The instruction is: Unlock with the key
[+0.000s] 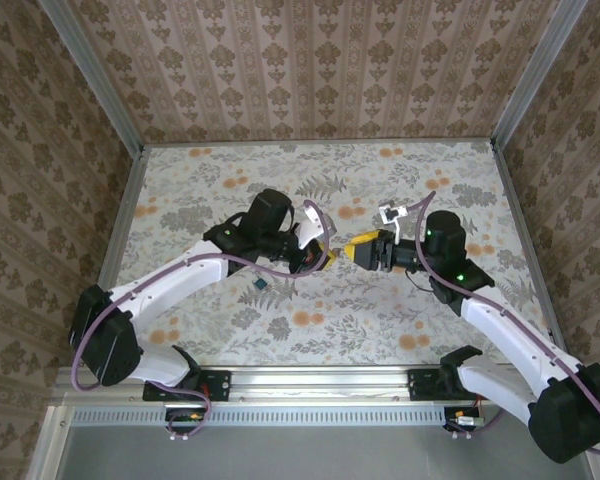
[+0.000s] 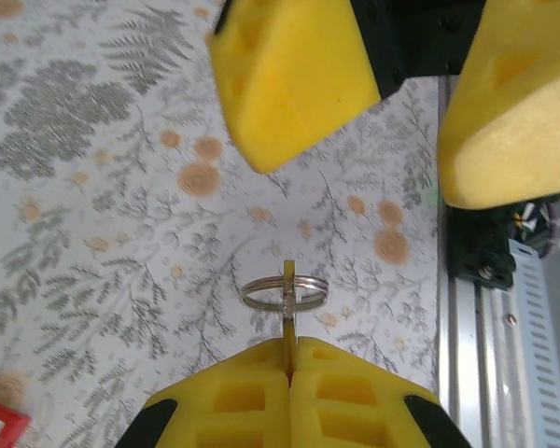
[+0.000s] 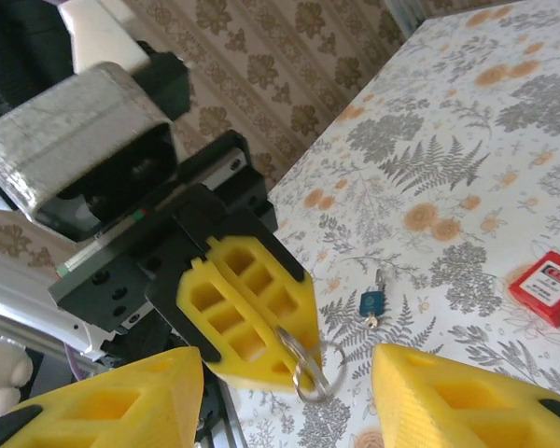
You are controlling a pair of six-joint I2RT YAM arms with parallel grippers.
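**Near edge.** Both arm bases are bolted to an aluminium rail along the near edge of the table. The left arm has white shells, black joints and a purple cable along it. It reaches inward from the near-left corner, with its elbow by the left edge. The right arm mirrors it from the near-right corner and shows two green lights on its black wrist housing.

**Surface.** The key lies flat a little left of the middle, on the near side of the left gripper, and nothing touches it. It has a blue-teal plastic head and a short metal blade. Near it, but apart, lies the padlock, a red block with a white label whose writing is too small to read.

**Middle of the surface.** The two grippers face each other with their tips close.
- The left gripper's yellow, waffle-pocketed fingers are pressed together on a split ring of bright wire. A thin flat piece, seen edge-on, stands between the pads and passes through the ring — what it is cannot be told.
- The right gripper has its blunt yellow fingers partly open, gripping nothing.

**Covering and far side.** The surface is a matte print of grey ferns and orange blossoms. Beyond it stand walls in striped damask paper, framed by aluminium corner posts.
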